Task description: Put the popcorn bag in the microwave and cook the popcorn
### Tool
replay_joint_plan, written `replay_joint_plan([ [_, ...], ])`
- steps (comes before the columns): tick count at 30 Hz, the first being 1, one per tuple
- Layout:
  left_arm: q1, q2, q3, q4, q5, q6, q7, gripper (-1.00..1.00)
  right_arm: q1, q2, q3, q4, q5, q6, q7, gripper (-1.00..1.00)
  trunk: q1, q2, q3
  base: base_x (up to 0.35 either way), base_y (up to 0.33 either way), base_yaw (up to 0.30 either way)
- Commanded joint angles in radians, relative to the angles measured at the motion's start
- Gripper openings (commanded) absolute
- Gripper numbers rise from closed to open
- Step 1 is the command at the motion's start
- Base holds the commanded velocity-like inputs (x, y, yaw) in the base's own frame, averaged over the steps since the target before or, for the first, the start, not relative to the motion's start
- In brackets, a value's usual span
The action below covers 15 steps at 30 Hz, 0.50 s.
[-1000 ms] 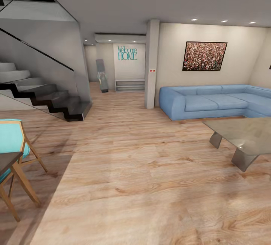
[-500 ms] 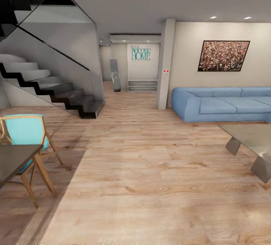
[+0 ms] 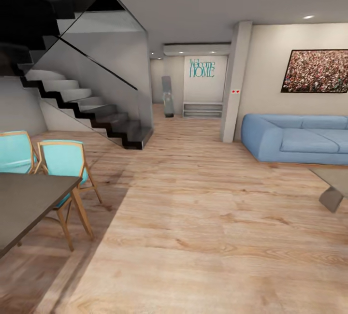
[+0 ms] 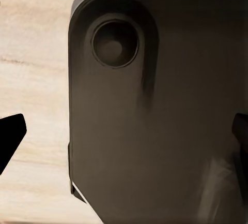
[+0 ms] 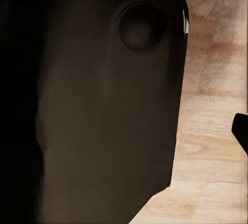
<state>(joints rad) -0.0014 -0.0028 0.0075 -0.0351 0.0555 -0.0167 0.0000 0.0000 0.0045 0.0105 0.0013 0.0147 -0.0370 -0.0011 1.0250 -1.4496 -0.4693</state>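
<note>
Living room ahead: wood floor (image 3: 203, 236), blue sofa (image 3: 299, 137), black stairs (image 3: 96, 116), dark surface (image 3: 24, 203) with turquoise chairs (image 3: 65, 162). Left claw (image 4: 124, 131) fingertips apart; right claw state unclear.

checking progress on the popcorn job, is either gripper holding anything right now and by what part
Nothing is held. The left gripper has its fingertips wide apart with just the robot's dark base and wood floor between them. The right gripper shows one fingertip, nothing in it.
</note>
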Motion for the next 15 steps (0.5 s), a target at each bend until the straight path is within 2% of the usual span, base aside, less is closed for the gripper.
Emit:
replay_joint_plan([
  [1,0.000,0.000,0.000,0.000,0.006,-0.002,0.000,1.00,0.000,-0.001,0.001,0.000,0.003,-0.022,0.000,1.00,0.000,0.000,-0.001,0.000,0.000,0.276],
  [5,0.000,0.000,0.000,-0.001,0.006,-0.002,0.000,1.00,0.000,-0.005,0.000,0.000,-0.002,-0.065,0.000,1.00,0.000,0.000,-0.001,0.000,0.000,0.277],
  [15,0.000,-0.002,0.003,-0.005,0.007,-0.003,0.000,1.00,0.000,-0.009,-0.004,0.002,-0.018,-0.080,0.000,1.00,0.000,0.000,-0.001,0.000,0.000,0.277],
])
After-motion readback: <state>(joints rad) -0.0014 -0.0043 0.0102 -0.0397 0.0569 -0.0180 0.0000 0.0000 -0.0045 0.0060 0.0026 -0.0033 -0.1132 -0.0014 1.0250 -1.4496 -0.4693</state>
